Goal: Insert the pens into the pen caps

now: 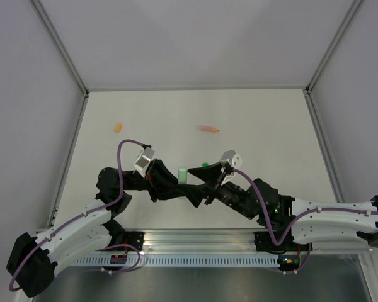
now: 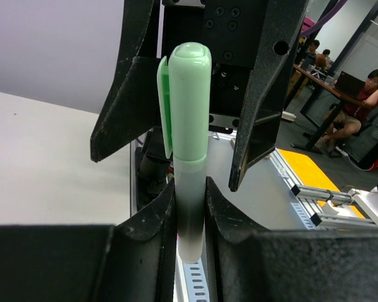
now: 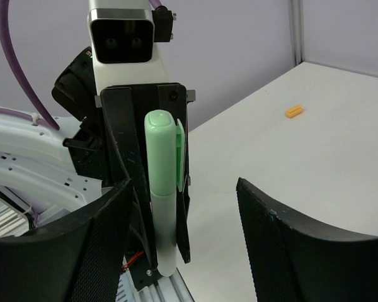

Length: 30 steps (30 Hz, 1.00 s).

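Note:
My left gripper point(image 1: 178, 180) is shut on the pale mint green pen point(image 2: 190, 207) and holds it above the table. The mint green cap point(image 2: 190, 94) sits on the pen's end. My right gripper point(image 1: 206, 184) is open; its fingers point(image 2: 259, 94) stand on either side of the cap without touching it. In the right wrist view the capped pen point(image 3: 162, 214) stands near the left finger point(image 3: 107, 239). The salmon orange pen point(image 1: 207, 128) lies at mid-table. The orange cap point(image 1: 118, 127) lies far left and also shows in the right wrist view point(image 3: 293, 111). A bright green cap point(image 1: 205, 165) lies by the right gripper. The black pen is hidden.
Both arms meet over the near middle of the white table point(image 1: 271, 138). Grey walls with metal frame posts point(image 1: 63, 56) enclose the table. An aluminium rail point(image 1: 195, 242) runs along the near edge between the arm bases.

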Each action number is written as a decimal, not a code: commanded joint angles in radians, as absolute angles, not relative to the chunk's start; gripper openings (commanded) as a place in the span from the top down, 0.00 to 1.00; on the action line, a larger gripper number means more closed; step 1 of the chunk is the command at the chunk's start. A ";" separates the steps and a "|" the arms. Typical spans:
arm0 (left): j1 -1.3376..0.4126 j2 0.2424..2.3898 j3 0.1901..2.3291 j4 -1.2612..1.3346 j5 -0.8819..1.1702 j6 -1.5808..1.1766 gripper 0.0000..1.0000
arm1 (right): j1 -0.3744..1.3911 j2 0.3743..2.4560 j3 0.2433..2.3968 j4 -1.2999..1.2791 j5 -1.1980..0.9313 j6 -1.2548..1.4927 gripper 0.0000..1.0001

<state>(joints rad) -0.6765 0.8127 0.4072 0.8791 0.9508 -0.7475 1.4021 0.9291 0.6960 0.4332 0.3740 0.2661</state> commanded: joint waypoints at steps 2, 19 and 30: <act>-0.681 0.792 0.400 0.930 0.988 -0.741 0.98 | 1.399 0.919 0.772 0.374 0.373 0.258 0.27; -0.681 0.796 0.387 0.931 0.999 -0.735 0.98 | 1.399 0.997 0.992 0.224 0.413 0.161 0.28; -0.683 0.798 0.385 0.945 1.002 -0.735 0.98 | 1.399 1.045 1.025 0.181 0.411 0.159 0.56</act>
<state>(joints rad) -0.6765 0.7986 0.3859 0.8795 0.9783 -0.7471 1.4021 1.0466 0.9974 0.1879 0.4076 0.1596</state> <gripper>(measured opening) 0.240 0.460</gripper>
